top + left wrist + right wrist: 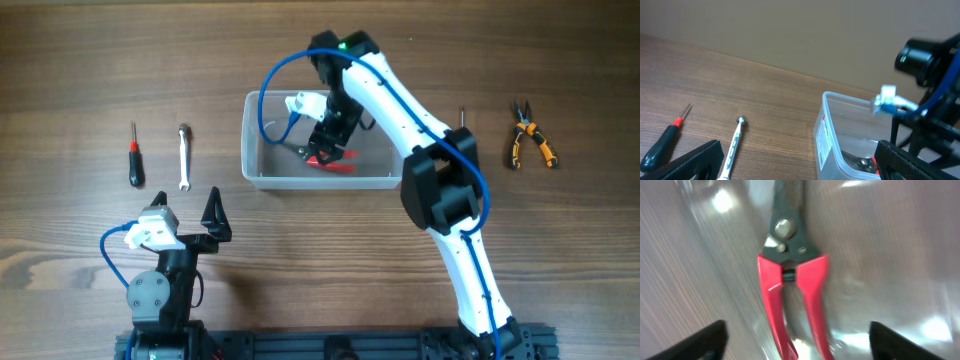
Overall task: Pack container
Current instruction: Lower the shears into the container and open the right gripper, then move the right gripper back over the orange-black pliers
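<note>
The clear plastic container [262,175] stands at the table's middle; its near corner shows in the left wrist view [827,142]. Red-handled pliers [335,160] lie inside it, also seen in the right wrist view [790,280]. My right gripper [330,135] hangs open over the pliers inside the container, its fingers [797,340] spread wide on either side of the handles, not touching them. My left gripper [212,222] is open and empty near the front left [795,160]. A red-and-black screwdriver [134,155] and a silver wrench [184,157] lie left of the container.
Orange-and-black pliers [528,137] lie at the far right. A small dark tool [461,115] sits partly hidden by the right arm. The screwdriver [662,145] and wrench [732,145] show in the left wrist view.
</note>
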You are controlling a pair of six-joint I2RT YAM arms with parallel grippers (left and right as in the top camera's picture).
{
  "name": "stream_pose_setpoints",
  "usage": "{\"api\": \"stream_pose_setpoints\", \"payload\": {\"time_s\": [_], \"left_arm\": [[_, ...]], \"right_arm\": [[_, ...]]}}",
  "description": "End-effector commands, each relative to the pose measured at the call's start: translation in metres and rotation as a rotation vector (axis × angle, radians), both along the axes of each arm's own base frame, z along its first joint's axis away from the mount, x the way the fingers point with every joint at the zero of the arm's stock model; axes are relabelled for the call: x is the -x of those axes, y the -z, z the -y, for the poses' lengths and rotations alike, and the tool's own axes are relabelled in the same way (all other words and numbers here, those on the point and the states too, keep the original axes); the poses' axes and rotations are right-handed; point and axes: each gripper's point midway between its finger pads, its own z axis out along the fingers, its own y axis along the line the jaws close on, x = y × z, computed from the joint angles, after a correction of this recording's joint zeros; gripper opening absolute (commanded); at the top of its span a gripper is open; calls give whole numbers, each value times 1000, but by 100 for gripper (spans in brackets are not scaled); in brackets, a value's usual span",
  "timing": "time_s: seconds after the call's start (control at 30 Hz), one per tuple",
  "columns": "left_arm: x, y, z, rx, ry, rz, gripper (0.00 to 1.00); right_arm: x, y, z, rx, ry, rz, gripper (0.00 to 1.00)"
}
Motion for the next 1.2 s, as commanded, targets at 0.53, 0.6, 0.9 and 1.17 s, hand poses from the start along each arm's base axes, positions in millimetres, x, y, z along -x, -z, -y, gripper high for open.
{"api": "stream_pose_setpoints", "payload": {"time_s": [0.53,0.6,0.9,1.17], "left_arm": [[0,2,-2,9,-8,-5,100],[0,2,-2,9,-8,-5,100],[0,2,-2,9,-8,-5,100],[0,2,-2,9,-8,-5,100]], "right_arm": [[-29,-292,199,-17,851,635,100],[-31,-287,224,6,940,616,100],[-18,-215,345,185,1223,417,100],[-16,-154,398,41,1119,326,100]]}}
